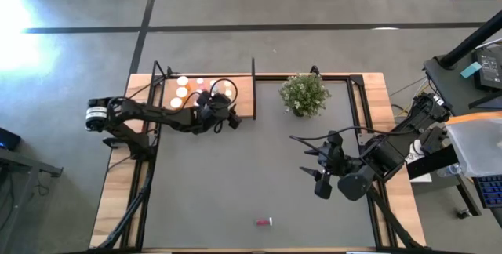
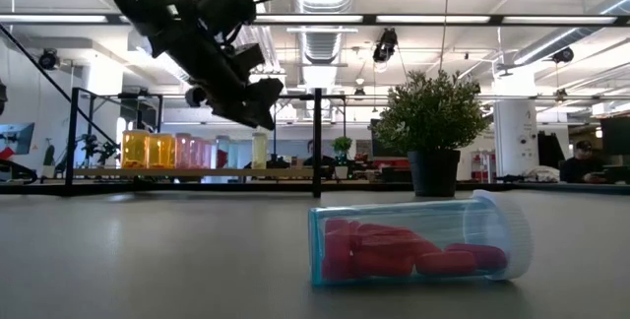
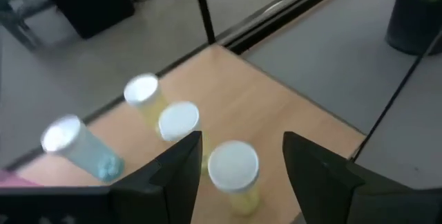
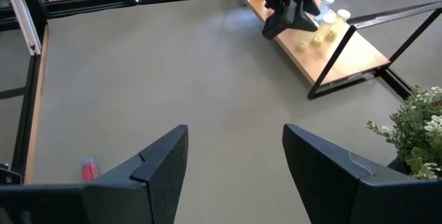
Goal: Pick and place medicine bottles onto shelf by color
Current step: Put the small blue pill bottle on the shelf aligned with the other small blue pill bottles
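Note:
The shelf (image 1: 205,96) lies at the table's far left, with several white-capped medicine bottles standing on it: orange (image 2: 148,150), pink (image 2: 197,152), yellow (image 3: 179,122) and pale blue (image 3: 76,144). My left gripper (image 3: 242,162) hovers open over the shelf's right part. Its fingers stand apart on either side of an upright yellow bottle (image 3: 235,175) without touching it. One more bottle (image 1: 263,222), holding red pills, lies on its side on the mat near the front edge. My right gripper (image 1: 318,177) hangs open above the mat at the right, with nothing between its fingers.
A potted green plant (image 1: 304,95) stands just right of the shelf's dark upright end (image 1: 253,89). The grey mat (image 1: 235,175) is bare between the shelf and the lying bottle. Black frame rails (image 1: 361,105) run along the table's sides.

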